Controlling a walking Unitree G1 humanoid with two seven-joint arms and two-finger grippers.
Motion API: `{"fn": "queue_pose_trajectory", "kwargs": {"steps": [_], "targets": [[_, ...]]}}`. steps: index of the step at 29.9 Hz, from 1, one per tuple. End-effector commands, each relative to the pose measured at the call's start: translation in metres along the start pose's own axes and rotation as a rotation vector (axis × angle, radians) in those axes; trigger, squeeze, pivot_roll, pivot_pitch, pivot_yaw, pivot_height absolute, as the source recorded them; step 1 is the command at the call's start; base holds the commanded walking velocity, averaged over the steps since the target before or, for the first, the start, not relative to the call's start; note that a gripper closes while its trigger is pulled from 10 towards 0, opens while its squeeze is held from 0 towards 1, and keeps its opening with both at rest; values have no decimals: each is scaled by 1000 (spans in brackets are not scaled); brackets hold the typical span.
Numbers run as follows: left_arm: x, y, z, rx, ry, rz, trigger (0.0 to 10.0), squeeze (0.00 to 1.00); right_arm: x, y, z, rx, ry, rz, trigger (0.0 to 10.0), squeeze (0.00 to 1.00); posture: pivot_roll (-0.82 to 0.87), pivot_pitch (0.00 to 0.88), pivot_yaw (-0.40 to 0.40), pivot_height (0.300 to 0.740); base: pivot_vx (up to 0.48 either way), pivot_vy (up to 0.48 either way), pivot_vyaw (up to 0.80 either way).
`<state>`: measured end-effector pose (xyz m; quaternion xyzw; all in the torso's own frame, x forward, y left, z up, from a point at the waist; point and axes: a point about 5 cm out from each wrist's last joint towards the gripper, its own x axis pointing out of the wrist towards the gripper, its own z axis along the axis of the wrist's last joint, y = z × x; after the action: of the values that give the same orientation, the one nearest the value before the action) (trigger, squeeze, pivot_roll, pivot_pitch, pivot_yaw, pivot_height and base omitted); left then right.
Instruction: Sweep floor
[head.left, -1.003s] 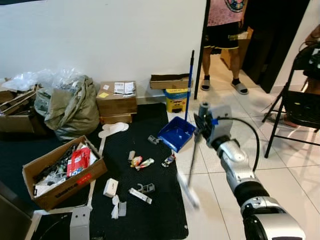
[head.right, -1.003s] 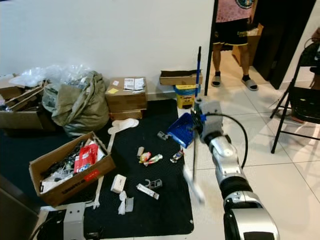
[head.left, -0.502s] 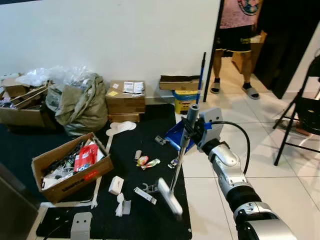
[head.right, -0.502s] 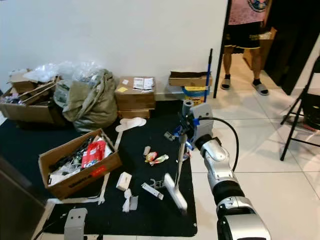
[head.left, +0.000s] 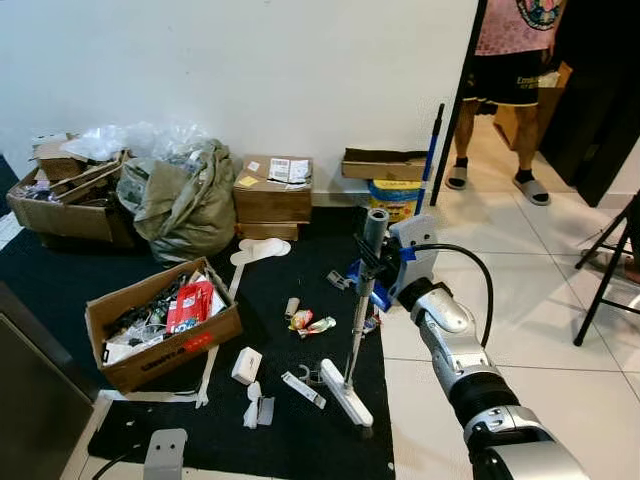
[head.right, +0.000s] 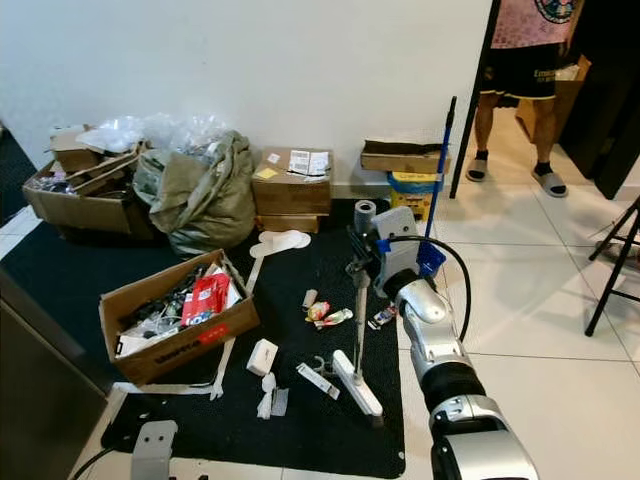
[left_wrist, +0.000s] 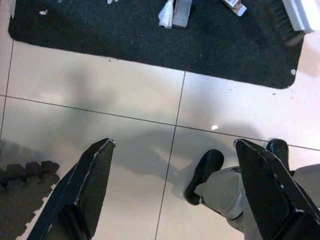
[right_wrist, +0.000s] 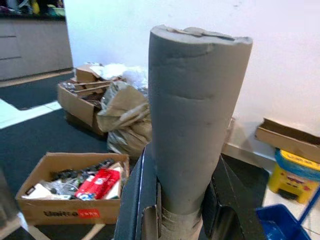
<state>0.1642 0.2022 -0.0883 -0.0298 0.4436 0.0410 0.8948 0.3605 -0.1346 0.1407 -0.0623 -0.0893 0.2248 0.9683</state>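
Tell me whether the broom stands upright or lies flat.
Nearly upright: the right hand grips the broom handle, its head resting on the black mat.

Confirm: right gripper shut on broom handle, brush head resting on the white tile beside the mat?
Not quite. The right gripper is shut on the broom handle, but the brush head rests on the black mat, not the tile; the left eye view shows it.

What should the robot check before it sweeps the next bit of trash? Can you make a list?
1. Right gripper holding the broom tight: ok.
2. Broom head down on the black mat: ok.
3. Trash beside the head, like the wrappers: ok.
4. Blue dustpan within sweeping reach: cannot tell, the arm hides most of it.
5. Person in the doorway away from the broom: ok.
6. Left gripper open, hanging over tiles, out of the way: ok.
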Motion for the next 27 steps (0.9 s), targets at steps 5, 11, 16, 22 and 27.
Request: {"fn": "queue_pose_trajectory", "kwargs": {"steps": [5,11,16,22,27], "targets": [[-2,3,-7,19,31,6,10000,0,4,8,7,-10,-31,37,10000,0,-110,0,20,740,0,0,788],[-2,3,-9,13,44,26,10000,0,4,11,6,-5,-26,45,10000,0,-110,0,21,740,0,0,788],[-2,3,-12,12,85,46,10000,0,4,14,5,3,-25,49,10000,0,-109,0,20,740,-192,0,788],[-2,6,-11,35,74,48,10000,0,5,21,4,13,-26,62,10000,0,-109,0,27,740,0,0,788],[-3,9,-13,51,80,47,10000,0,3,20,2,13,-18,55,10000,0,-110,0,30,740,0,0,788]]}}
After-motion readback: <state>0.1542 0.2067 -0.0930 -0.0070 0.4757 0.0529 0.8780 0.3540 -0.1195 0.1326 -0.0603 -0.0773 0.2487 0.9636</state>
